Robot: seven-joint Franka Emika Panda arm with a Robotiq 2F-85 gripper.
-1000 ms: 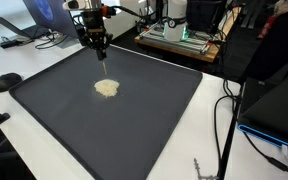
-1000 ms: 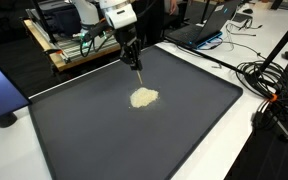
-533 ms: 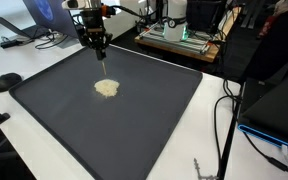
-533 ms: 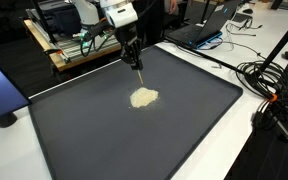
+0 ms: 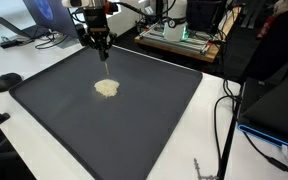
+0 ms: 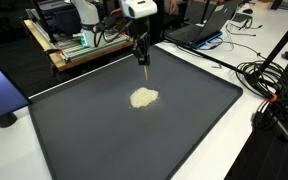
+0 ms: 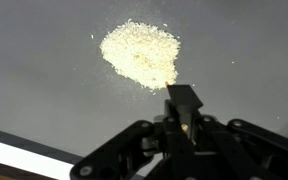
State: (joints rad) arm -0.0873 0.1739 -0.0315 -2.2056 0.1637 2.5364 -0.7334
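**Heap (image 5: 106,88) gathered mid-mat (image 5: 154,115); tool (image 5: 100,47) pinches a thin stick (image 5: 104,66) near it.**

In an exterior view the pale heap sits on the dark mat covering the worktop (image 5: 9,62). It looks mostly gathered, and the stick's tip seems close above its far edge. In an exterior view the tool (image 6: 142,47) hangs behind the heap (image 6: 143,97), with the stick (image 6: 146,60) clear of the mat. In the wrist view the jaws grip the stick between them and the heap (image 7: 141,55) lies ahead, a few stray grains around it.

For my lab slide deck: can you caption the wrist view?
Black tool poised near a pale, loose heap of grains on a dark grey mat.
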